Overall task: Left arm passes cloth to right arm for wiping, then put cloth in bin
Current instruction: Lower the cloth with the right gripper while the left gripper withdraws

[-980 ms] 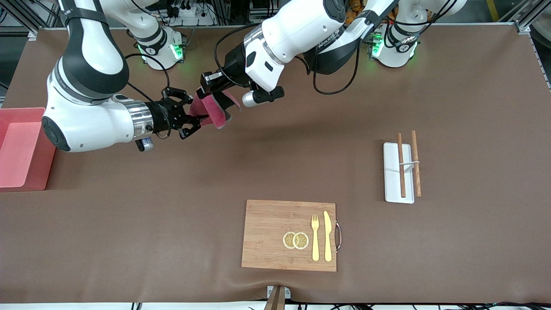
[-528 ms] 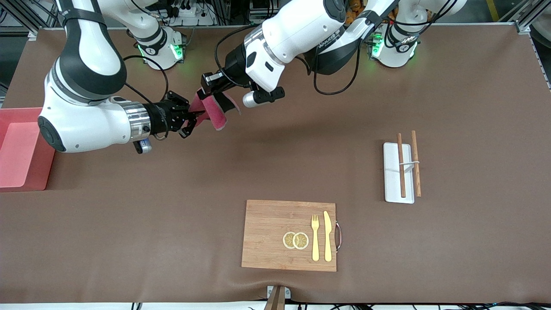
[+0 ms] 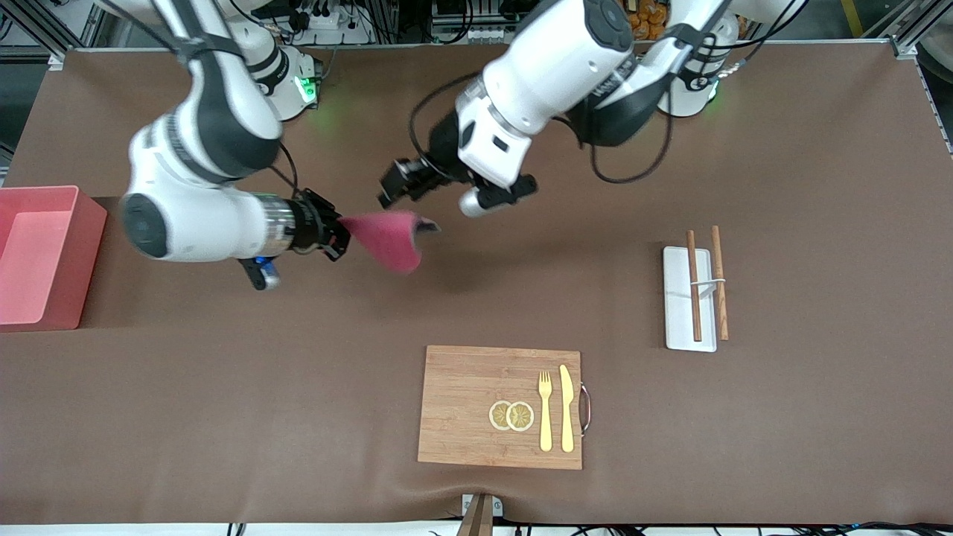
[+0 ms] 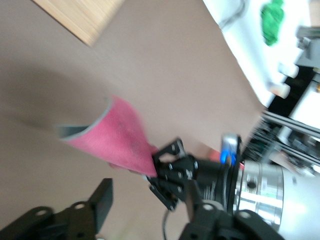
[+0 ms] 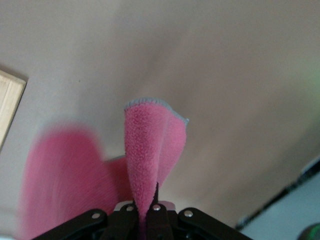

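Cloth (image 3: 389,237) now in right tool (image 3: 336,229) alone — left tool (image 3: 393,187) released, apart.

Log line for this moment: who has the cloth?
stage: handover done | cloth: held by right tool, over table | left tool: open, empty | bin: no cloth inside

You're seeing the bin (image 3: 41,257) sitting at the right arm's end of the bench (image 3: 819,417), well apart from the cutting board (image 3: 476,406), which is lying nearest the front camera, carrying a fork (image 3: 545,409) beside a knife (image 3: 566,407).

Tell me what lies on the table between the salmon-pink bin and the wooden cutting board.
Nothing: the front view shows bare brown tabletop between bin and board.
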